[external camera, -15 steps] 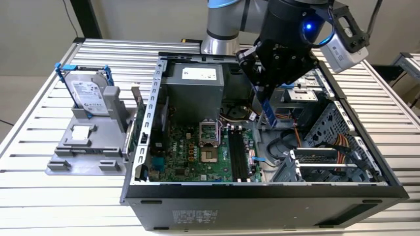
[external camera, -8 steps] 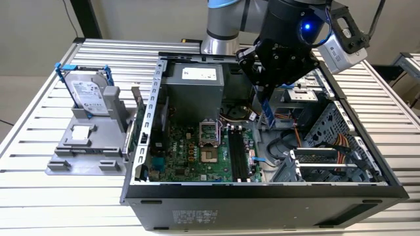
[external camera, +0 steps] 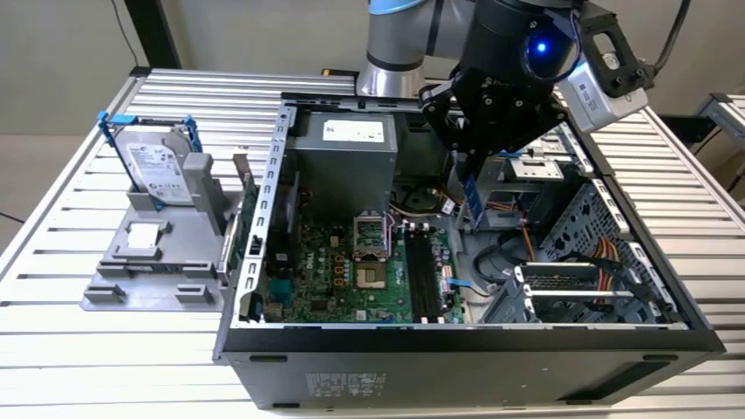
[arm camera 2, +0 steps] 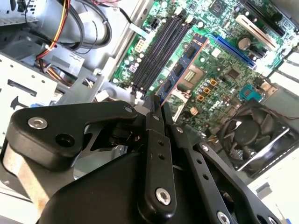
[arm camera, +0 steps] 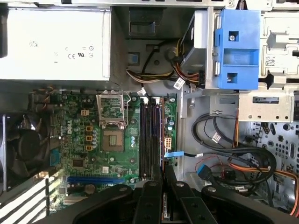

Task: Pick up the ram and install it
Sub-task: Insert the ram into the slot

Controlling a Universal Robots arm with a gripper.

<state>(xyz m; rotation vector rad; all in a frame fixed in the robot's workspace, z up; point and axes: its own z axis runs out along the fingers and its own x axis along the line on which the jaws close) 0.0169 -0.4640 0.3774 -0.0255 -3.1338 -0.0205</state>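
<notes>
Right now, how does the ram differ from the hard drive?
The ram is a thin, narrow board stick; the hard drive is a silver box with blue handles. The ram hangs clamped in the fingers over the open case; the hard drive stands in a grey holder outside it, at the exterior view's left. Shared: both upright, neither mounted in the case.

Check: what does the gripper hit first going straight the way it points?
Probably the memory slots on the motherboard; the ram in the gripper would touch first. Depth unclear.
</notes>
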